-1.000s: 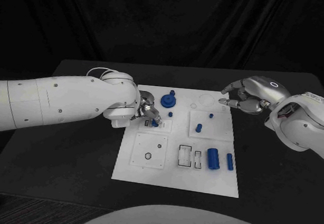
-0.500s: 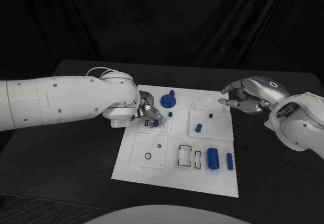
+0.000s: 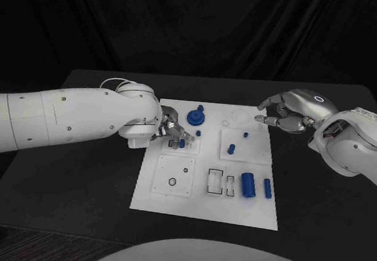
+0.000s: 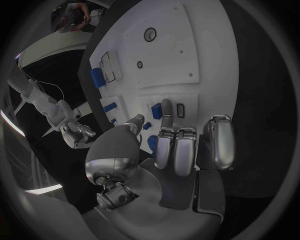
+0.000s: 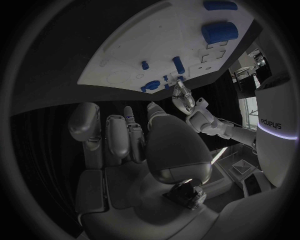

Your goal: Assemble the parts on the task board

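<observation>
The white task board (image 3: pixel 236 204) lies in the middle of the black table. My left hand (image 3: pixel 167 130) reaches over its far-left part. Thumb and forefinger (image 4: pixel 165 111) are open by a small blue part (image 3: pixel 181 143) (image 4: pixel 157 111) that stands upright in a square plate of the board. My right hand (image 3: pixel 285 114) hovers above the board's far right corner, fingers apart and holding nothing. A blue gear-like part (image 3: pixel 196 117) stands just beyond my left hand.
On the board stand a blue peg (image 3: pixel 231 149) and a small stud (image 3: pixel 198 132). A thick blue cylinder (image 3: pixel 248 185) and a thin one (image 3: pixel 267 188) lie near the right edge. Empty slots (image 3: pixel 214 181) and a square plate (image 3: pixel 174 175) sit nearer me.
The small blue part has gone from slightly tilted to upright in its plate, and my left hand's fingers have shifted a little. The right hand has not moved.
</observation>
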